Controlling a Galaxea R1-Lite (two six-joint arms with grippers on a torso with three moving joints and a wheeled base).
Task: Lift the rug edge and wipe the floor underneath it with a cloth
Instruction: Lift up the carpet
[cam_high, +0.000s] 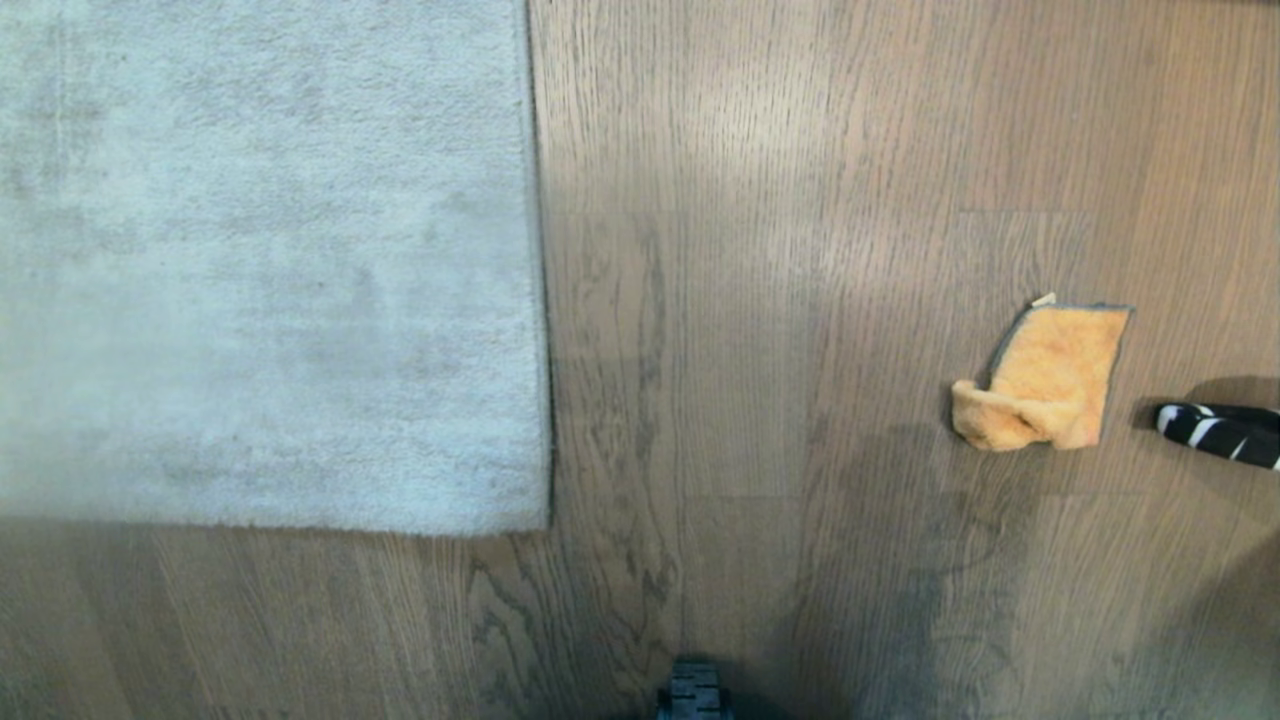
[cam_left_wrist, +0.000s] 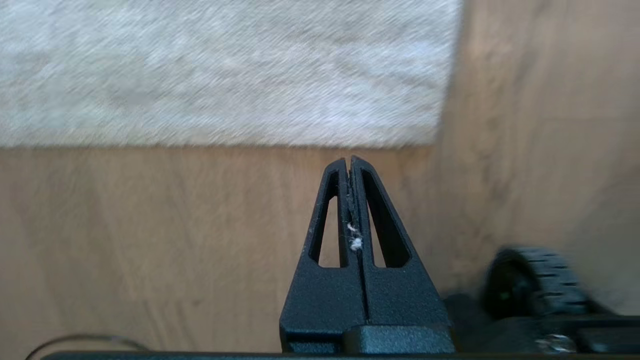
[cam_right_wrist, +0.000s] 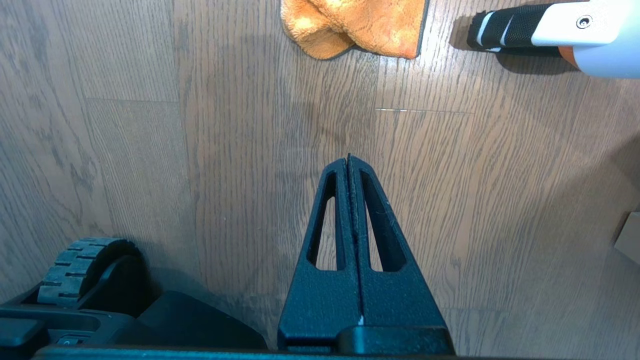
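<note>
A pale grey rug (cam_high: 260, 260) lies flat on the wood-grain floor (cam_high: 760, 300) at the left, its straight rug edge (cam_high: 540, 270) running front to back. An orange cloth (cam_high: 1045, 378) lies crumpled on the floor at the right. Neither gripper shows in the head view. In the left wrist view my left gripper (cam_left_wrist: 349, 161) is shut and empty above bare floor, just short of the rug (cam_left_wrist: 225, 70) near its corner; bits of white fluff stick between its fingers. My right gripper (cam_right_wrist: 348, 159) is shut and empty, with the cloth (cam_right_wrist: 357, 25) well ahead of it.
A black-and-white striped handle (cam_high: 1220, 432) on a white tool (cam_right_wrist: 580, 30) lies on the floor just right of the cloth. My base wheels (cam_right_wrist: 80, 270) (cam_left_wrist: 535, 280) sit beside the grippers, and one (cam_high: 695, 690) shows at the head view's bottom edge. A thin cable (cam_left_wrist: 80, 342) lies near the left gripper.
</note>
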